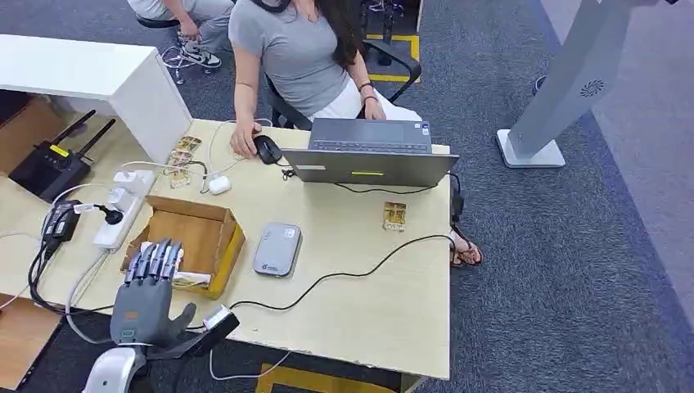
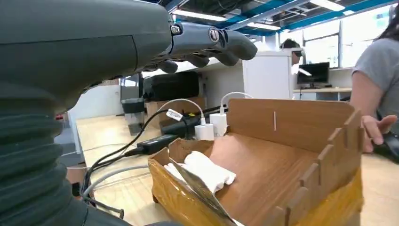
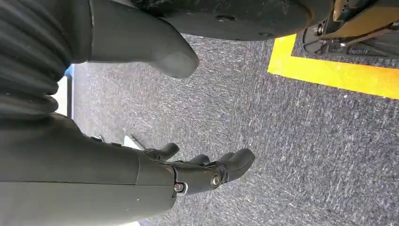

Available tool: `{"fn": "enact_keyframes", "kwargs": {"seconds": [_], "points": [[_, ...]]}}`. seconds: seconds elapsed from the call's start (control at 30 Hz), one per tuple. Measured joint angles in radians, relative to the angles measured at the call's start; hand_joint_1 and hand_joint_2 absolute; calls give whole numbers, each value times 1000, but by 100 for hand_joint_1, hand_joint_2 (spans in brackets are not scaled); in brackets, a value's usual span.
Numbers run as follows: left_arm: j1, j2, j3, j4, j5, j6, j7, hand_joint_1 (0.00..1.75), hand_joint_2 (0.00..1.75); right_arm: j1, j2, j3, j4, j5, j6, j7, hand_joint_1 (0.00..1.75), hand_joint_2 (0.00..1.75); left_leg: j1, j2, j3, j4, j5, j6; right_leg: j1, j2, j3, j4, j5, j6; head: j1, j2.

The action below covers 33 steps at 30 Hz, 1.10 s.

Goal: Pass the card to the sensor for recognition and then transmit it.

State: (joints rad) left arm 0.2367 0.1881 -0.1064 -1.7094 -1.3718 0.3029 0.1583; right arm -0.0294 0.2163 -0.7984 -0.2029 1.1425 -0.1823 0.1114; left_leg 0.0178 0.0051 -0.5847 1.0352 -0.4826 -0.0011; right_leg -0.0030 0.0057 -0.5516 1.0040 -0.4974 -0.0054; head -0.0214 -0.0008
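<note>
Card (image 1: 190, 280), as far as can be told the thin flat piece lying in the near corner of the cardboard box (image 1: 190, 205), beside some white wrapped pieces (image 2: 209, 170); seen from the left wrist as a dark-edged sheet (image 2: 197, 186) leaning against the box wall (image 2: 291, 122). Not touched by anything.

Left robot hand (image 1: 147, 295) raised over the near edge of the box, fingers stretched forward and slightly spread, holding nothing; from the left wrist, seen hovering (image 2: 202, 44) above the box, apart from its contents.

Right robot hand (image 3: 202, 169) hanging over grey carpet floor (image 3: 306, 141), fingers loosely bent and apart, holding nothing.

Grey flat sensor (image 1: 277, 249) lying on the tabletop (image 1: 368, 303) just right of the box, a black cable running past it. Further back, an open laptop (image 1: 368, 155), with a seated person (image 1: 295, 49) behind it, one hand on a black mouse (image 1: 267, 149). White power strip (image 1: 123, 209) left of the box, plugs and cables attached.
</note>
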Motion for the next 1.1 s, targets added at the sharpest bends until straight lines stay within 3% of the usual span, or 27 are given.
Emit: {"fn": "enact_keyframes", "kwargs": {"seconds": [0.5,0.87,0.9,1.1], "points": [[-45,-18,43,56,7,-48,-13,0,175,0,0,0,0,19,8,4,0,175,0,0,0,0,0,0,0,0,0,0,0,0,0,0],[-78,-32,85,152,14,-76,-7,0,175,-1,0,0,-2,44,13,13,0,175,0,0,0,0,0,0,0,0,0,0,0,0,0,0],[-80,-34,90,158,14,-77,-7,175,175,-1,0,0,-2,46,14,13,0,175,0,0,0,0,0,0,0,0,0,0,0,0,0,0],[-84,-40,98,173,19,-79,-21,175,175,-1,0,0,-2,51,15,13,0,175,0,0,0,0,0,0,0,0,0,0,0,0,0,0]]}}
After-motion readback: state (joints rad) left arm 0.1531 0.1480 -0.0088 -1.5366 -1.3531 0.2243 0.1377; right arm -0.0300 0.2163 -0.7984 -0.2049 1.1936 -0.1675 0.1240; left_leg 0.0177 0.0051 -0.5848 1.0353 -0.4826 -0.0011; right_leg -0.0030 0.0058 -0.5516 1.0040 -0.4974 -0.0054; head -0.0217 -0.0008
